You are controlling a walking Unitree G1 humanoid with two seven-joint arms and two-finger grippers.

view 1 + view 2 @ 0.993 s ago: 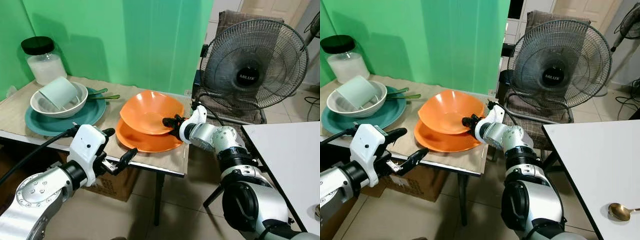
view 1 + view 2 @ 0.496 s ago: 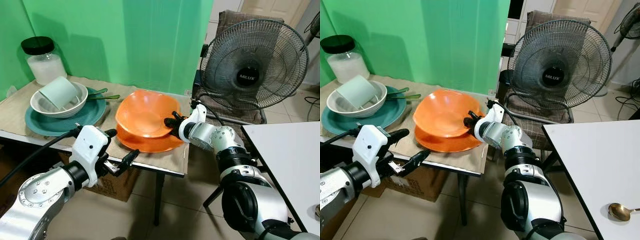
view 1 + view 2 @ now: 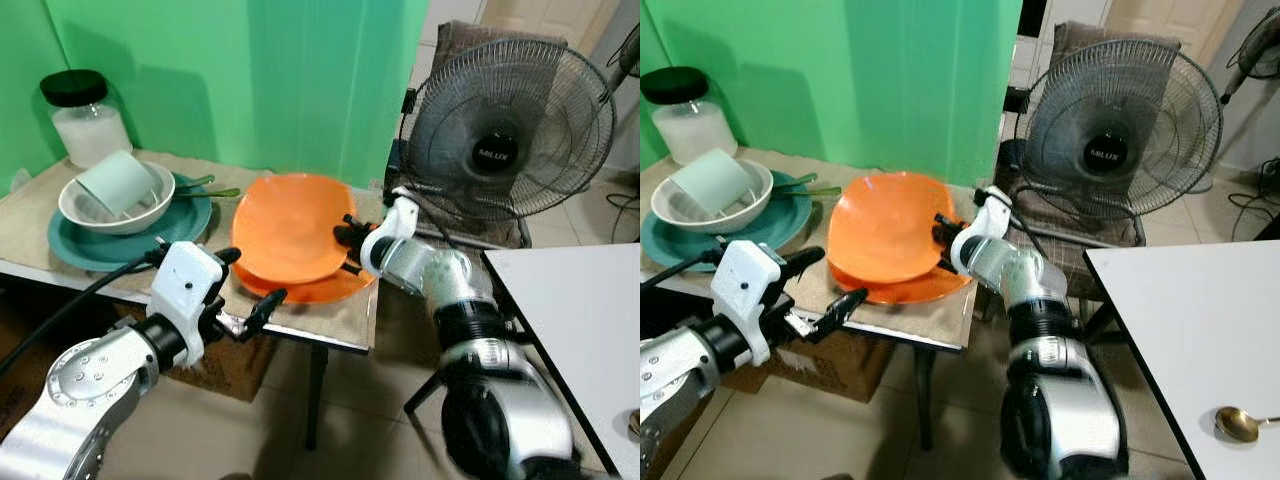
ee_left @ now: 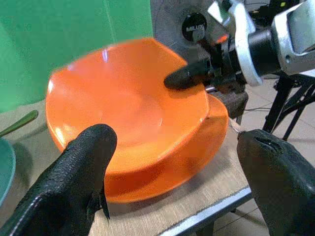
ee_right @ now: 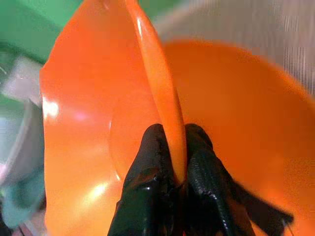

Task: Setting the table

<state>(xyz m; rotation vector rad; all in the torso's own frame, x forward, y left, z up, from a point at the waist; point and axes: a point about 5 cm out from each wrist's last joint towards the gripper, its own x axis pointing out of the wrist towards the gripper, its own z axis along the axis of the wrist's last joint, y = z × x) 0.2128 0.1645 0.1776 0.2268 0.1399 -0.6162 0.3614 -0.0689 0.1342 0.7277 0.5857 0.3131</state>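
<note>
Right gripper (image 3: 347,243) was pinched shut on the near-right rim of the upper orange bowl (image 3: 285,228), one finger inside the rim and one outside, as the right wrist view showed with the orange edge sandwiched between the black pads (image 5: 147,162). The bowl was tipped up steeply, open face toward the robot, far edge raised, lower edge resting in or just above the orange plate (image 3: 335,290) under it; I couldn't tell whether they touched. My read: an edge pinch was the only grip two thin fingers get on a wide shallow bowl, and the tilt follows from lifting it by one side to peel it off the stack. Left gripper (image 3: 243,290) hovered at the table's front edge just in front of the orange pair, fingers spread wide and holding nothing; in the left wrist view the bowl sat between the two open fingertips (image 4: 81,167) but beyond them, not enclosed. Probably staged to support or take the bowl. Both orange pieces sat on the cloth-covered side table (image 3: 40,215), right of the white bowl (image 3: 95,210) with a pale cup (image 3: 120,183) tipped in it on a teal plate (image 3: 190,218). White table (image 3: 1200,310) with a spoon (image 3: 1238,423) stood to the robot's right, the likely destination. Risk: a single-edge pinch could slip.
</note>
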